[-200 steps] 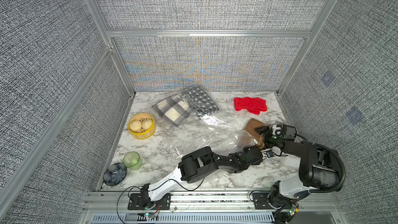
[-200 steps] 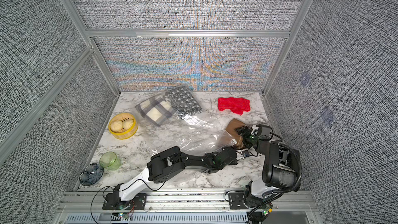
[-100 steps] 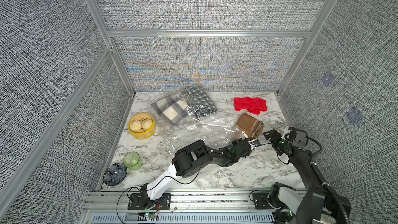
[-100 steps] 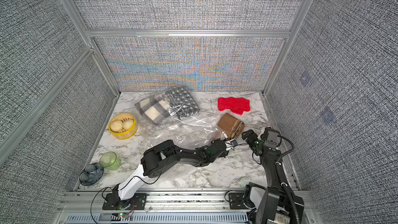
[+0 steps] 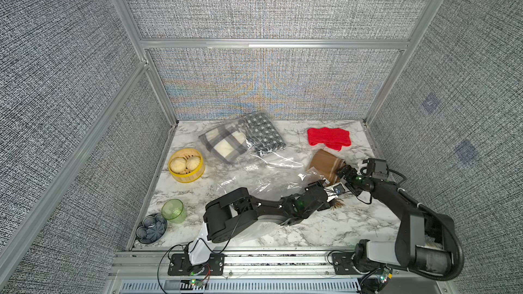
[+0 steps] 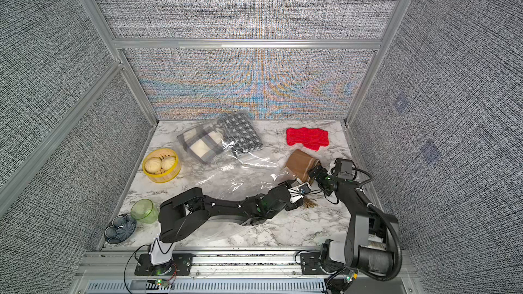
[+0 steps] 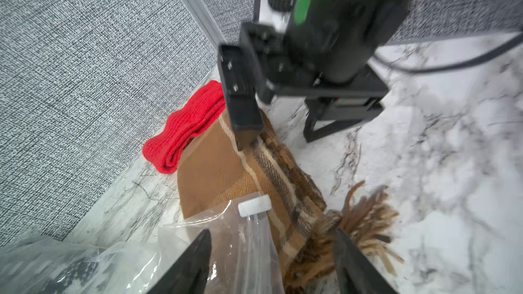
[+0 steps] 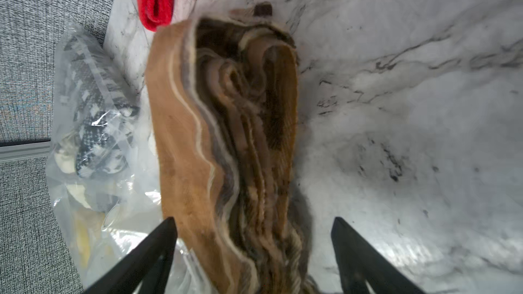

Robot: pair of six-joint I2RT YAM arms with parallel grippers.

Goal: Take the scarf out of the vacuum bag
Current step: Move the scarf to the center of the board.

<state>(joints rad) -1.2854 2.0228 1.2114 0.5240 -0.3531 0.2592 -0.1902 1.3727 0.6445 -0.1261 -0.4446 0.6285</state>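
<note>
A folded brown scarf lies right of centre with its fringe toward the front. The clear vacuum bag spreads across the middle of the table. Its corner, with a small white clip, lies over the scarf's near end. My left gripper is open, with the bag corner and the fringe between its jaws. My right gripper is open, and its jaws straddle the scarf's layered end without pressing it.
A plaid scarf and a black-and-white one sit inside the bag at the back. A red scarf lies bare at the back right. At the left stand a yellow steamer basket, a green cup and a dark dish.
My left gripper has opened wider. The brown scarf slid a little toward the back. The right arm lifted away and has returned to the scarf's end.
</note>
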